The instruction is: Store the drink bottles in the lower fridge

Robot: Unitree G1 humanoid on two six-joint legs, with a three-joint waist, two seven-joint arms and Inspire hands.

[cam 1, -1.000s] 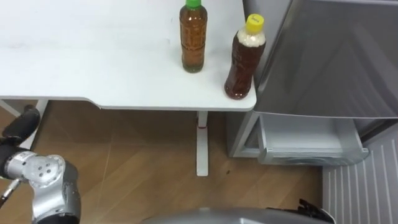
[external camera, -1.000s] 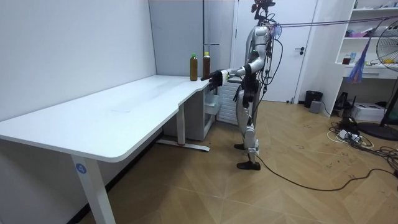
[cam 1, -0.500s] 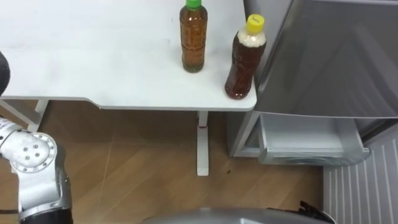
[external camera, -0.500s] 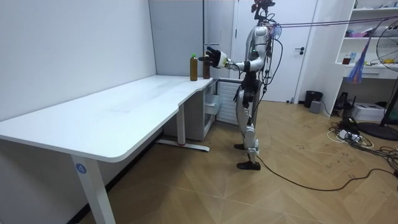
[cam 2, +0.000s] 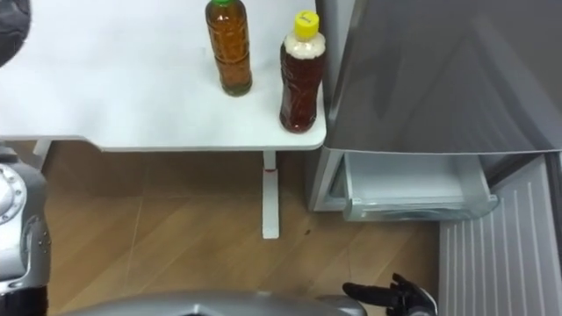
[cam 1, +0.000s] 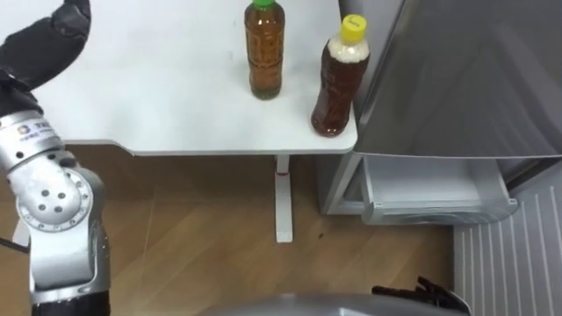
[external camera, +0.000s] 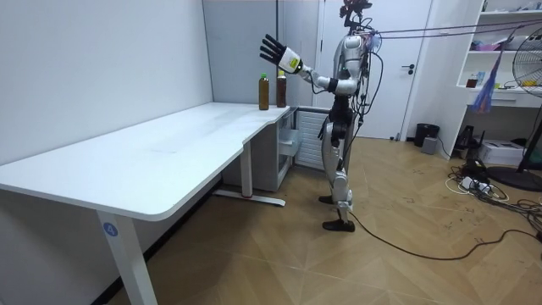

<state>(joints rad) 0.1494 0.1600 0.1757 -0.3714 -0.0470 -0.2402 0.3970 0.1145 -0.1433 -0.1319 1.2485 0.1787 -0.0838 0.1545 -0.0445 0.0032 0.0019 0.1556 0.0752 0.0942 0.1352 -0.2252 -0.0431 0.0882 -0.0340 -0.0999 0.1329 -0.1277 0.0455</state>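
Note:
Two drinks stand on the white table [cam 1: 158,96] near its right end. One is a green-capped tea bottle [cam 1: 264,48]; the other, a yellow-capped brown bottle [cam 1: 338,79], stands at the table's corner next to the grey fridge [cam 1: 465,79]. Below the fridge's grey door a white drawer [cam 1: 435,189] stands pulled out. My left hand [external camera: 273,51] is raised high above and to the left of the bottles, open with its fingers spread; its black glove [cam 1: 44,44] shows at the upper left. My right hand [cam 2: 391,294] hangs low by my body, fingers relaxed, holding nothing.
A ribbed white surface [cam 1: 509,263] lies to the right of the drawer. The table's leg [cam 1: 282,197] stands on wooden floor just left of the fridge. In the room view I stand at the table's far end [external camera: 254,114], facing the bottles.
My left arm has swung up from just above table height to high above the table, with the hand spread open. The bottles have not moved.

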